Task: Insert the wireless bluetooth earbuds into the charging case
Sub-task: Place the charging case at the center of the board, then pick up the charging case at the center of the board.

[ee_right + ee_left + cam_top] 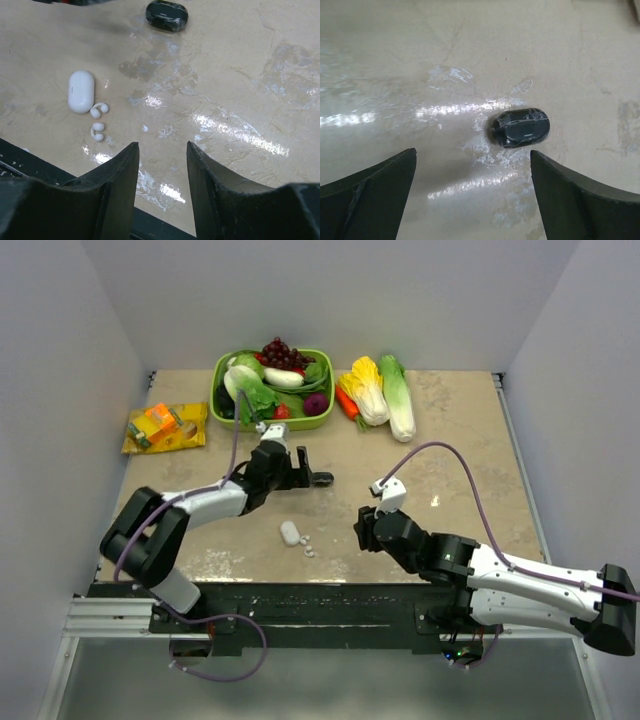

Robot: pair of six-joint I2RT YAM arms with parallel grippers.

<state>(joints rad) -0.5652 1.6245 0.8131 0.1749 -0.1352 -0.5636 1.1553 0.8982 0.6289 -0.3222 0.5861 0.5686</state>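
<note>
Ahead of my wide-spread left end effector [472, 152] lies the black charging case [520, 128]; my right end effector [162, 146] is narrow, empty.

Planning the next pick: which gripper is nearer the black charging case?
Left. The left gripper is open just short of the black charging case, which lies on the table right ahead of it. The right gripper is farther off, the case at its view's far edge.

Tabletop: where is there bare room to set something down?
Free: the far right corner, beside the lettuce; the middle, between black case and right gripper. Crowded: around the white case and earbuds, and along the vegetable basket.
</note>
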